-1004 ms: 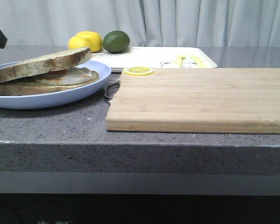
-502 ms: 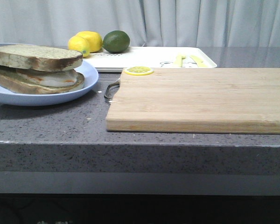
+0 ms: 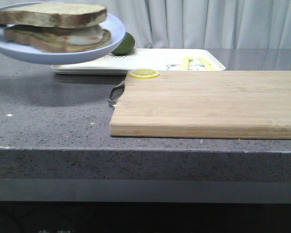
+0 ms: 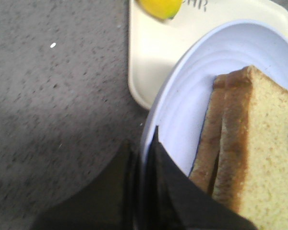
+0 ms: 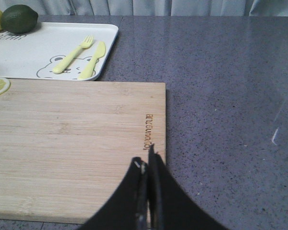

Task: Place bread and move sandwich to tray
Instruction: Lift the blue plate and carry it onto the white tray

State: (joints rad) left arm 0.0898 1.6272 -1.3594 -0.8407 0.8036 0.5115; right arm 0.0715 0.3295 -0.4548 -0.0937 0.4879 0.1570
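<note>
The sandwich, two toast slices with the fried egg between them, lies on the round pale blue plate. The top slice is the plain bread. The plate hangs in the air at the far left, over the left end of the white tray. My left gripper is shut on the plate's rim, beside the sandwich and above the tray's corner. My right gripper is shut and empty, held well above the table, out of the front camera's view.
The cutting board fills the middle, with a lemon slice at its far left corner and a metal handle on its left side. A yellow fork and knife lie on the tray. A lime and lemon sit by the tray's far end.
The plate with the sandwich has risen off the table and moved right, towards the tray. It now hides the lemons and part of the lime.
</note>
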